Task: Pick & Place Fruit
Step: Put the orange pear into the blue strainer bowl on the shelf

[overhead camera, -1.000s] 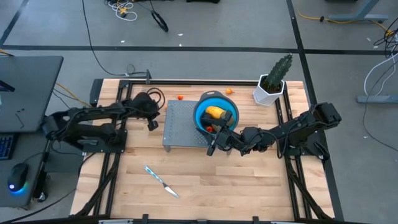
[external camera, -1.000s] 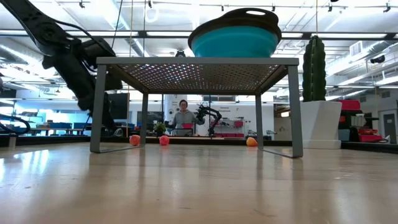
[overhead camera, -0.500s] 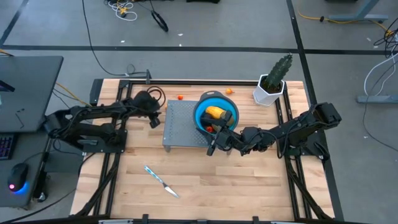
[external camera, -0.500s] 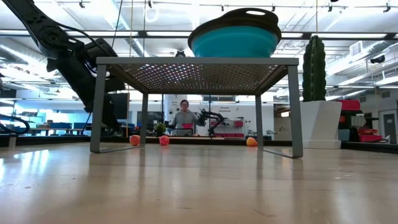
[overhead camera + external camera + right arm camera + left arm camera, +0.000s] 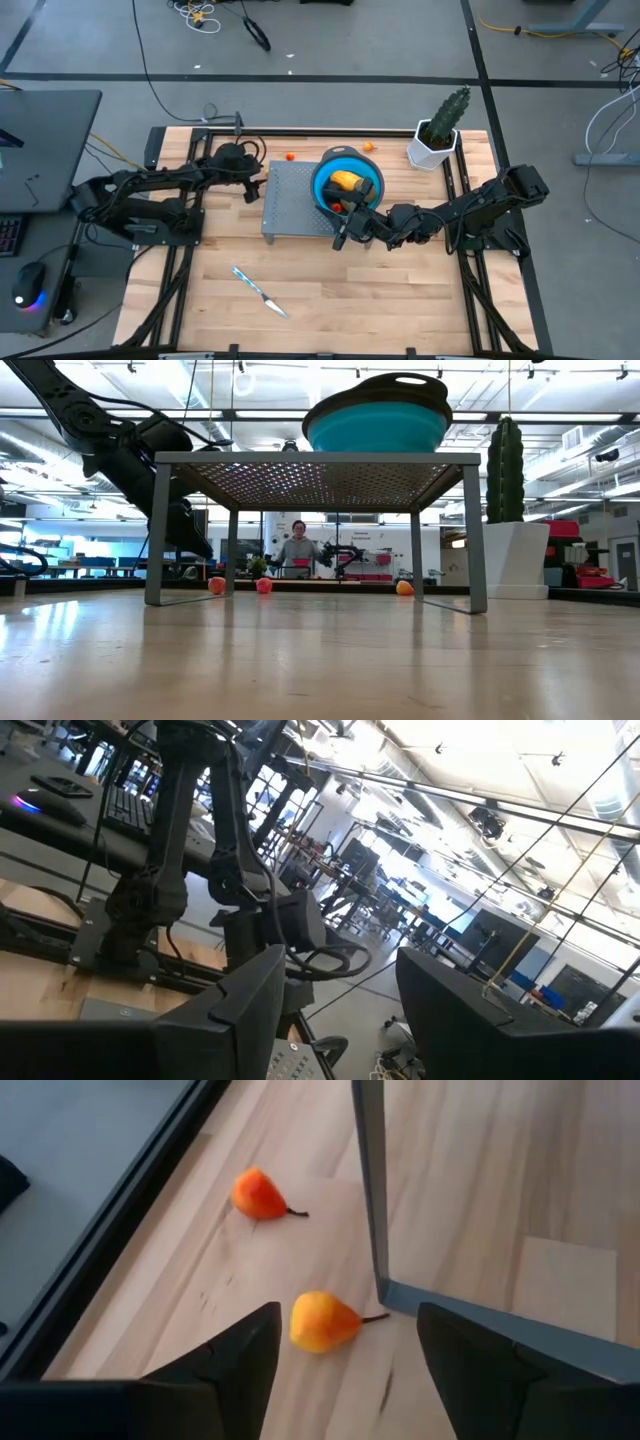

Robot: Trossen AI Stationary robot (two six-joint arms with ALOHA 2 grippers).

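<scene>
A small orange pear-shaped fruit (image 5: 325,1322) lies on the wood by the grey rack's leg (image 5: 370,1190), and a second one (image 5: 260,1194) lies farther off. My left gripper (image 5: 345,1380) stands open at the rack's left edge (image 5: 252,186), tilted down, with the nearer fruit just ahead of its fingers and untouched. A blue bowl (image 5: 322,170) sits on the rack (image 5: 295,205) and holds a yellow-orange fruit (image 5: 345,181), a dark one and a red piece. My right gripper (image 5: 343,236) hovers open in front of the bowl, holding nothing.
Another orange piece (image 5: 368,146) lies behind the bowl, and one (image 5: 290,156) behind the rack. A light-blue-handled knife (image 5: 260,290) lies near the front. A potted cactus (image 5: 438,132) stands at the far right. A person (image 5: 294,550) shows in the room beyond.
My left gripper has tipped its fingers upward and swung a little toward the far edge beside the rack, and it has opened. My right arm has kept still.
</scene>
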